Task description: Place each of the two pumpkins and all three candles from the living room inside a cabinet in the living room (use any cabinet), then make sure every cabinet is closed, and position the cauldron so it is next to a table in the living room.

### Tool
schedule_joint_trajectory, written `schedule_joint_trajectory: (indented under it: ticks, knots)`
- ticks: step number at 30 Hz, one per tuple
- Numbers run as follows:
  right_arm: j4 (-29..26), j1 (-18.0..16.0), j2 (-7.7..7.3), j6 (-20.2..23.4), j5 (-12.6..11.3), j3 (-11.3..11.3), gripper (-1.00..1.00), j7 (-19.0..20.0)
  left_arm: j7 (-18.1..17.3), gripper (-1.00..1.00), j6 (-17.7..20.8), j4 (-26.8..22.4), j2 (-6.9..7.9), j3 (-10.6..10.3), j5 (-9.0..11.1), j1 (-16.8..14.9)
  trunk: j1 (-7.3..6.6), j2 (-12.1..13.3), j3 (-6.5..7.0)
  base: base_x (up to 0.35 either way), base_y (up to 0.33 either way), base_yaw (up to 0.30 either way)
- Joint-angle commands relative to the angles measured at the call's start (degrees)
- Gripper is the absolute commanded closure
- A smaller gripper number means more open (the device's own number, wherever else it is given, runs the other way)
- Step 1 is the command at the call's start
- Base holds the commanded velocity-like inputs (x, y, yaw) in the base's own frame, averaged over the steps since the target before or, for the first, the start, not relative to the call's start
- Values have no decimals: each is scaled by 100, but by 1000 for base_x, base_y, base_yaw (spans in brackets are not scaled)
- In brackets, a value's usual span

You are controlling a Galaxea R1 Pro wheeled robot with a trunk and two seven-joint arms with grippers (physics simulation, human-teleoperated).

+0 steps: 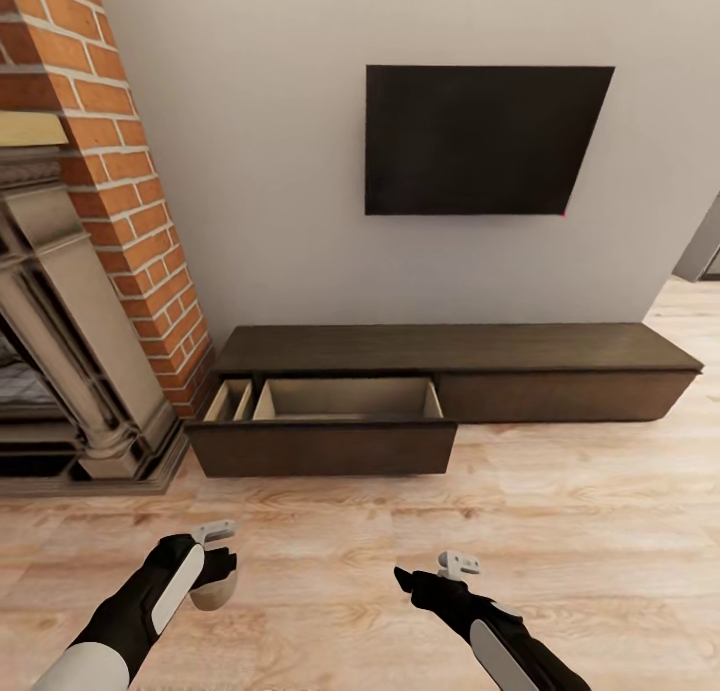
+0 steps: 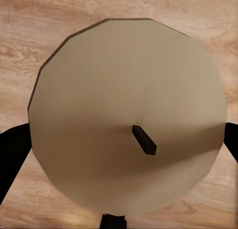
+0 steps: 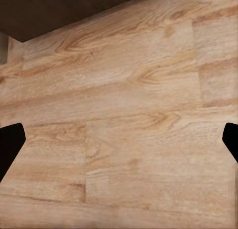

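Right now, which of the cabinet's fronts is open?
The left drawer of the cabinet, nearest the brick fireplace. It is pulled out, its pale interior showing nothing inside, while the right front sits flush.

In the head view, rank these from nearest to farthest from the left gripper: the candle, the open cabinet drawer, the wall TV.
1. The candle: held in the left gripper itself, low at the view's left.
2. The open drawer of the cabinet: pulled out onto the floor ahead, beside the brick fireplace.
3. The TV: on the wall above the cabinet, farthest.
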Motion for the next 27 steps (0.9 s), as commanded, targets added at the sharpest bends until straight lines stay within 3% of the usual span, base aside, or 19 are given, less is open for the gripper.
schedule_joint_trajectory:
  ticks: [1, 7, 22, 27]
  knots:
    - [-11, -3, -8, 9, -44, 19, -100, -27, 62, 100, 16, -7, 6, -29, 55, -5, 0, -3, -5, 29, -291, 285]
    - [-11, -3, -8, 7, -43, 19, -100, -27, 62, 100, 16, -7, 6, -29, 55, -5, 0, -3, -5, 116, -280, 143]
    - [-16, -3, -7, 10, -34, 30, -100, -25, 62, 100, 16, -7, 6, -29, 55, -5, 0, -3, -1, 213, -229, -1]
    - [-19, -3, -8, 10, -17, 28, -100, -19, 62, 100, 16, -7, 7, -29, 55, -5, 0, -3, -1, 189, -84, 0]
